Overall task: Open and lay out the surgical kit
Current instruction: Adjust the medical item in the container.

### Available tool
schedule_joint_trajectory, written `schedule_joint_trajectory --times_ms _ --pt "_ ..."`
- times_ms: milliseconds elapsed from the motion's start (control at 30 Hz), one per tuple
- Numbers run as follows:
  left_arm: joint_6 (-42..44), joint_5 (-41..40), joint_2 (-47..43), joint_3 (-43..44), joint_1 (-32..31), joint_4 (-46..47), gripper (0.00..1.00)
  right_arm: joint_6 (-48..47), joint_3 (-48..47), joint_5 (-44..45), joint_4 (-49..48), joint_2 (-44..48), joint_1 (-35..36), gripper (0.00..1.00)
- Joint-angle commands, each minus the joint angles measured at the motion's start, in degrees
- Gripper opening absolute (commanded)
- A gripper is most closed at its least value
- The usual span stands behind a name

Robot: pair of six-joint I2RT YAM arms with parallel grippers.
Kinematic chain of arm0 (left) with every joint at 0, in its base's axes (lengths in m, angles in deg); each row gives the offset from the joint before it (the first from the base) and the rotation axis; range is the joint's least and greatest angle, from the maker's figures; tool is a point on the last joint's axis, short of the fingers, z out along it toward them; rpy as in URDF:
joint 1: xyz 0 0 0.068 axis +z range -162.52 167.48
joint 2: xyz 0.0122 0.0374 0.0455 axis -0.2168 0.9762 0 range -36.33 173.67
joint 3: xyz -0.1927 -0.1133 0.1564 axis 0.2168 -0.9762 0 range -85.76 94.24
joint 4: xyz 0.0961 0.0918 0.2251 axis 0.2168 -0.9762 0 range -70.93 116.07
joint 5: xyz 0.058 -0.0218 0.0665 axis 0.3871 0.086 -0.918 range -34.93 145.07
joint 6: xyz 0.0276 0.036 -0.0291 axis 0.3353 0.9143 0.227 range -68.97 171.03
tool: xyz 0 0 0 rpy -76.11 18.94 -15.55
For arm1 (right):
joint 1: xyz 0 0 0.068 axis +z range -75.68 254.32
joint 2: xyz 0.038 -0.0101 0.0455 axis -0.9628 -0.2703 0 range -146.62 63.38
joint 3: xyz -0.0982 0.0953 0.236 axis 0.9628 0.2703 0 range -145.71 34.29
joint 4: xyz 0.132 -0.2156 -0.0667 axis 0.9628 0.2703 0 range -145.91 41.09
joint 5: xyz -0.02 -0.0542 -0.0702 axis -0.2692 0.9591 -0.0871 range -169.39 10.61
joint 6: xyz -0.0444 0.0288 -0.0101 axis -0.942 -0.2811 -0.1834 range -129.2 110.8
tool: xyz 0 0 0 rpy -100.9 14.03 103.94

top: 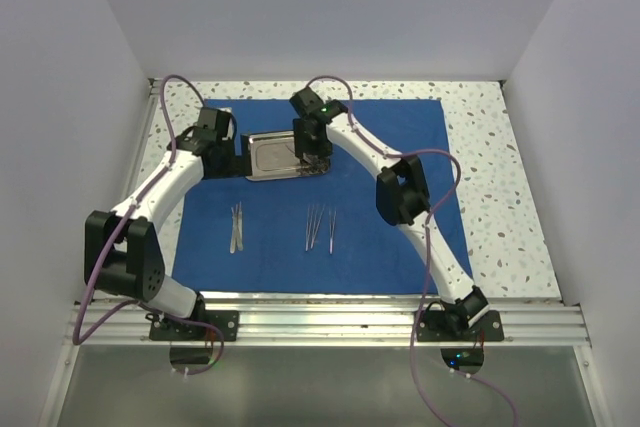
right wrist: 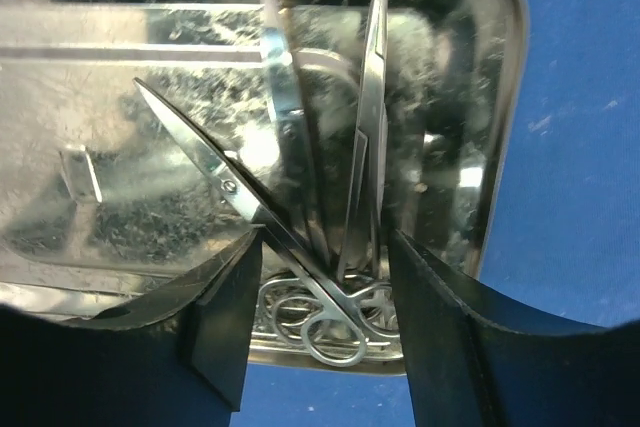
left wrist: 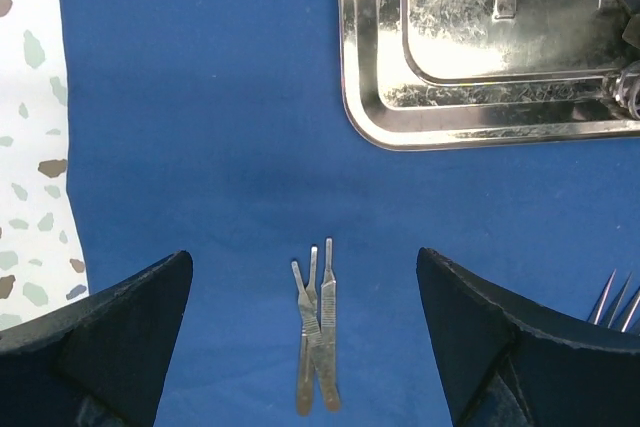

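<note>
The royal-blue cloth (top: 400,147) lies spread flat on the table. The steel tray (top: 268,155) sits on its far part. My right gripper (top: 312,159) is at the tray's right end. In the right wrist view it (right wrist: 325,277) is open, its fingers straddling several ring-handled scissors (right wrist: 300,247) that lie in the tray (right wrist: 130,177). My left gripper (top: 232,159) hovers left of the tray, open and empty (left wrist: 303,257). Thin silver flat-handled instruments (left wrist: 318,337) lie on the cloth (left wrist: 200,97) below it. The tray's corner (left wrist: 480,127) shows at the upper right.
Two groups of instruments lie on the cloth's near half: flat-handled ones (top: 237,227) on the left, thin tweezers (top: 320,227) in the middle, whose tips show in the left wrist view (left wrist: 615,302). Speckled white tabletop (top: 500,207) surrounds the cloth. White walls enclose three sides.
</note>
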Motion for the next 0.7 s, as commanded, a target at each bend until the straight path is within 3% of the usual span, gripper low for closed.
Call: schedule_joint_trajectory --times_ms 0,100,133,267,467,667 --pt "1.67 1.24 -3.31 -1.61 0.70 0.43 0.97 -2.95 -0.55 4.79 7.00 -4.72 2.31 0.54" --pt "1.58 2.03 -3.22 -2.32 0.87 0.78 0.96 -2.60 0.85 3.74 7.70 -7.00 2.31 0.39" --pt "1.58 2.21 -3.40 -2.49 0.87 0.96 0.96 -2.69 0.86 3.22 7.88 -7.62 2.31 0.27" --pt "1.58 2.38 -3.66 -3.29 0.96 1.48 0.96 -2.95 -0.02 3.03 8.06 -8.24 2.23 0.00" --pt "1.32 3.26 -3.22 -3.55 1.05 1.75 0.95 -2.52 -1.34 2.16 5.60 -4.64 1.18 0.00" --pt "1.15 3.53 -2.52 -3.11 1.05 2.10 0.95 -1.46 -1.25 -0.13 0.06 4.58 0.12 0.00"
